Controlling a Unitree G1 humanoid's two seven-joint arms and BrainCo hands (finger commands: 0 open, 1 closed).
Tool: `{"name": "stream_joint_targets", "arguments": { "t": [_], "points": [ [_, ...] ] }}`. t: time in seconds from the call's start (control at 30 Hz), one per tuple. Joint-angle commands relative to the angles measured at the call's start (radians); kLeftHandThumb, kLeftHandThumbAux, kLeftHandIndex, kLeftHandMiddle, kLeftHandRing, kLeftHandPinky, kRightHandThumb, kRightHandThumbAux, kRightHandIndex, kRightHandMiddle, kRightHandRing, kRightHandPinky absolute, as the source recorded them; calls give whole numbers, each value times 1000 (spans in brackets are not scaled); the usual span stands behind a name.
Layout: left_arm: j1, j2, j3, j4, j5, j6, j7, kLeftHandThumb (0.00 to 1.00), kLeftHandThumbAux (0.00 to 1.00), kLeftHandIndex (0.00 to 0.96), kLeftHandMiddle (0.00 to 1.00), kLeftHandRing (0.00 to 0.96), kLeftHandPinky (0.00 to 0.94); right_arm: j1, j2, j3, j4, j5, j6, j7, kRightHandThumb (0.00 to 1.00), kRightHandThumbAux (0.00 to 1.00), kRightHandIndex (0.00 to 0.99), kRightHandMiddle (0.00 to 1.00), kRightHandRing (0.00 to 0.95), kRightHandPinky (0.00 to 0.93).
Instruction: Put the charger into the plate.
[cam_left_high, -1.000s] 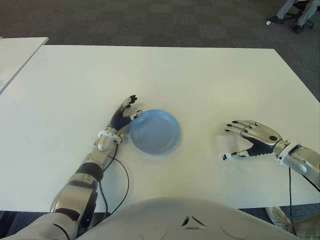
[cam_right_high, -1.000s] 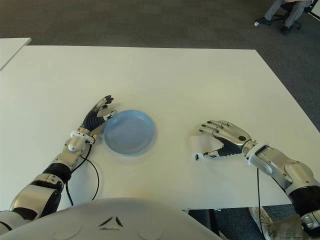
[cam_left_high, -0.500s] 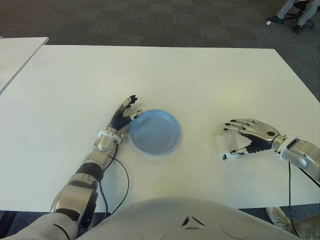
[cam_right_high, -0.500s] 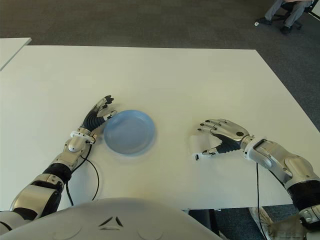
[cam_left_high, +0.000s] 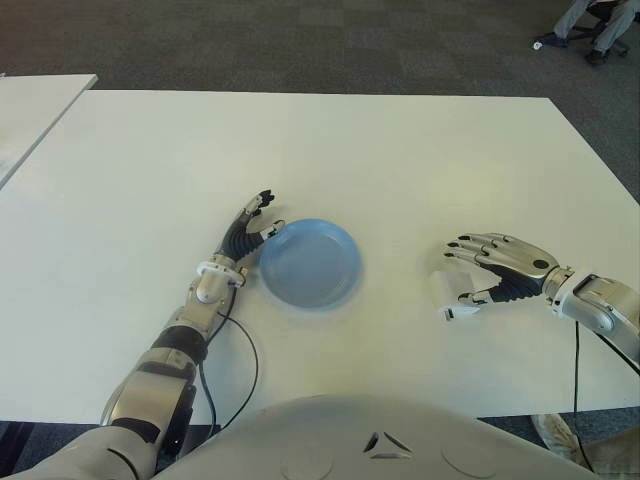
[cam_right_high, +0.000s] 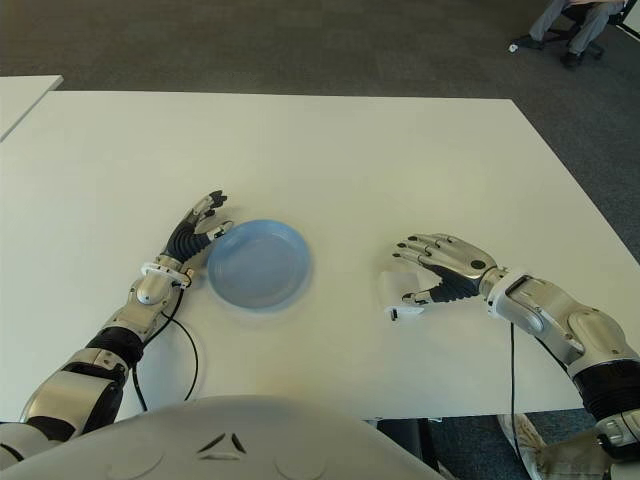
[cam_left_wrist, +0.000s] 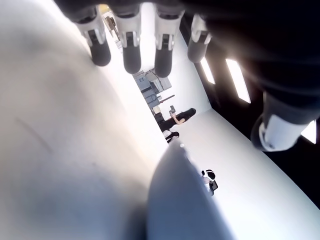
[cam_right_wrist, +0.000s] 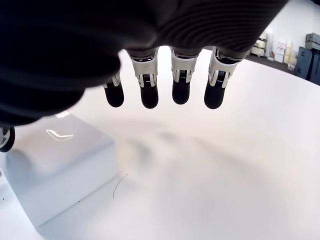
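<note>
On the white table (cam_left_high: 400, 150), the left hand (cam_left_high: 245, 235) shows just left of the blue plate (cam_left_high: 310, 263), its fingers extended and relaxed with nothing in them and their tips close against the plate's left rim; whether they touch the rim cannot be told. The plate is empty. To its right, well apart across bare tabletop, lies the charger (cam_left_high: 445, 289), a small white block that blends with the table. Right of that comes the right hand (cam_left_high: 497, 268), palm down, with its fingers (cam_right_wrist: 181, 82) spread and reaching over the block and its thumb low along the near side; the right wrist view shows the four fingertips hanging free above the table and the charger (cam_right_wrist: 55, 170) under the palm on the thumb side, so the hand is unclenched and grips nothing yet. The relation that matters is this: the charger sits by the right hand's thumb, on the side of that hand facing the plate, and the plate lies farther along the same line toward the robot's left. The block looks slightly taller than wide in the eye views, its longer side running roughly away from the robot, across the fingers. The right hand is plainly the nearer, and closing on the block looks like the step at hand.
</note>
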Motion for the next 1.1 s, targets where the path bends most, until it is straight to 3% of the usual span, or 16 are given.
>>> {"name": "stream_joint_targets", "arguments": {
  "t": [0.03, 1.1],
  "points": [
    [82, -21, -13, 48, 11, 60, -13, 0, 492, 86, 145, 125, 46, 10, 14, -4, -3, -11, -5, -7, 125, 213, 29, 26, 21, 55],
    [85, -3, -19, 49, 22, 51, -16, 0, 527, 65, 145, 128, 54, 62, 21, -25, -47, -43, 31, 2, 116, 156, 0, 0, 0, 0]
  ]
}}
